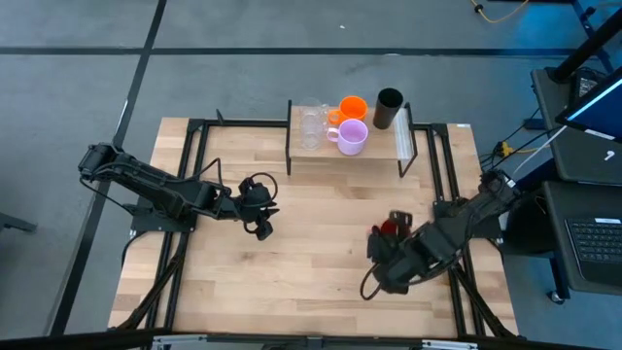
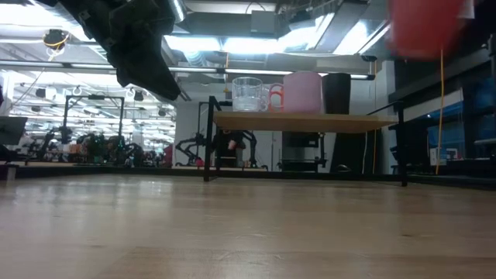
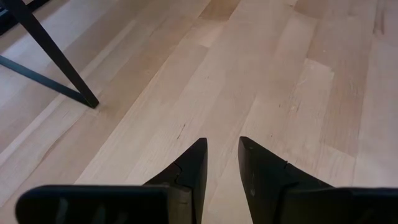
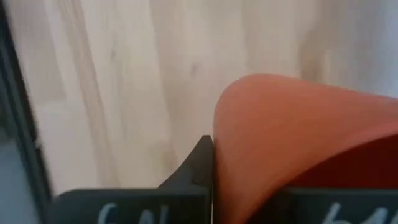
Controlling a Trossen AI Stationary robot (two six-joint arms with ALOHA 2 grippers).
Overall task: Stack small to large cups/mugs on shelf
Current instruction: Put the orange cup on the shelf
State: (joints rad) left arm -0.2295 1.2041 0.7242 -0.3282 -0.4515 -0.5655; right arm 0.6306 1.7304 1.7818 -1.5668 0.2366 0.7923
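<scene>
Over the table from above: right gripper (image 1: 387,236) clamped on red-orange cup (image 1: 391,227), well short of shelf (image 1: 321,158); left gripper (image 1: 260,225) idles mid-table.
Low view: cup (image 2: 428,27) held high.
Left wrist: fingers (image 3: 193,168) nearly together, empty.
Right wrist: cup (image 4: 292,134) gripped by its wall; likely light, stiff, slick plastic.

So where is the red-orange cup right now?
The red-orange cup is held in the right gripper, lifted above the table's right half, short of the shelf.
</scene>
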